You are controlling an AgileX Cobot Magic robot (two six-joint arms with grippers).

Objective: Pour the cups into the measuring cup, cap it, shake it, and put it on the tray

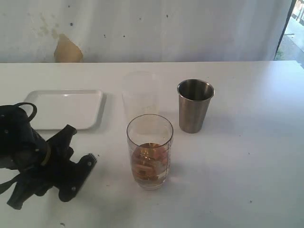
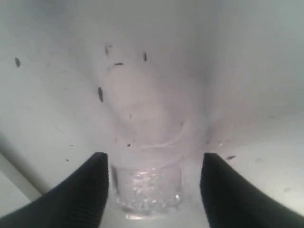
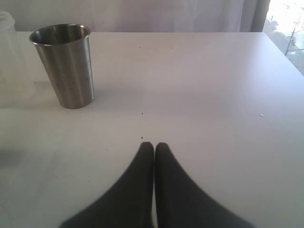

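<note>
The measuring cup point(image 1: 149, 152) stands at the table's front middle, uncapped, with brownish contents in its lower part. Behind and to its right stands the steel tumbler point(image 1: 194, 105), which the right wrist view also shows point(image 3: 64, 66). The white tray point(image 1: 66, 108) lies at the left. The wooden cup is out of view. My left gripper point(image 1: 81, 143) hangs low, left of the measuring cup and apart from it, open. In the washed-out left wrist view a clear cup point(image 2: 147, 190) shows between the spread fingers point(image 2: 90, 190), touching neither. My right gripper point(image 3: 153, 145) is shut and empty, over bare table.
A frosted translucent cup point(image 1: 139, 97) stands just behind the measuring cup and shows at the picture's edge in the right wrist view point(image 3: 9, 57). A white curtain hangs behind the table. The table's far edge runs behind the tray and the cups.
</note>
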